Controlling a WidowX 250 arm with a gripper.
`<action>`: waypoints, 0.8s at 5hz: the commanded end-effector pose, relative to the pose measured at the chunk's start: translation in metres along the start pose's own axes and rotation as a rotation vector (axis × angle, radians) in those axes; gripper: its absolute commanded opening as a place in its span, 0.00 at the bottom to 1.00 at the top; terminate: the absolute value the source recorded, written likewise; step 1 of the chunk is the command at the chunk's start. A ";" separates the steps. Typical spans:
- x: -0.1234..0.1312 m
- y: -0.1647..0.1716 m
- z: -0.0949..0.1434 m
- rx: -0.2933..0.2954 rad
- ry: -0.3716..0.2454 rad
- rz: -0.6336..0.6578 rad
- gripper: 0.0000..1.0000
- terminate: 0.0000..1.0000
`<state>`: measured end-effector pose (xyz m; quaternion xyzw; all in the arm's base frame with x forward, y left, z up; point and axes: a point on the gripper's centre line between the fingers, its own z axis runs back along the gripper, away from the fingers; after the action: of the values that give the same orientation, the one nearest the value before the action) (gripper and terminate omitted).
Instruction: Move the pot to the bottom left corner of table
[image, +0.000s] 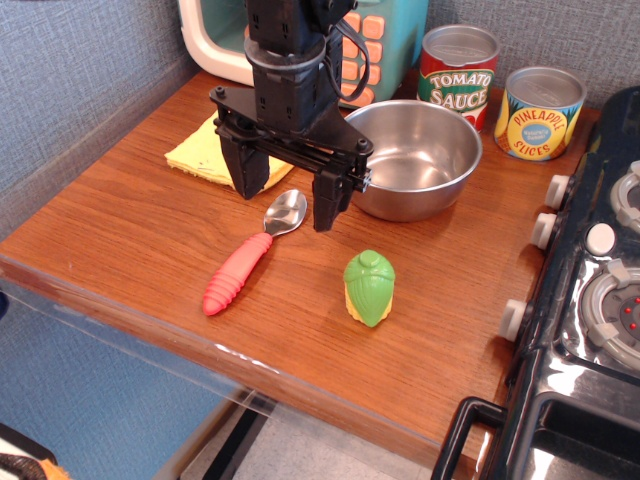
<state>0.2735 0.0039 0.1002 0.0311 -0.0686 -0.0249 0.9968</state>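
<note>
While the gripper (288, 205) hangs with its jaws spread wide and empty, it stands above the bowl of the spoon (249, 257), just at the 9 o'clock side of the pot (412, 157). I judge that it is placed there to take the pot by its near left rim, because one finger (331, 198) is already just beside the steel wall; if they touch, I cannot tell.

The pot sits on the table (130, 215) toward 1 o'clock, upright and empty, with the tomato sauce can (457, 72) behind it at 12 o'clock and the pineapple can (539, 112) at about 2 o'clock from it. A yellow cloth (208, 150) lies flat at 10 o'clock of the table, partly hidden by the gripper. A green and yellow toy vegetable (368, 288) stands near 6 o'clock from the pot.

The task seems not yet begun, since the pot is far from the bottom left corner. On the way toward 7 o'clock the spoon with its red handle lies across the path, so the pot probably must be lifted over it and not only pushed.
</note>
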 end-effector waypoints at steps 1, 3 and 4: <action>0.000 0.000 0.000 0.000 0.000 0.000 1.00 0.00; 0.069 -0.047 -0.016 -0.036 -0.009 -0.072 1.00 0.00; 0.112 -0.069 -0.026 -0.053 -0.024 -0.092 1.00 0.00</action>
<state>0.3813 -0.0680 0.0639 0.0098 -0.0452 -0.0740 0.9962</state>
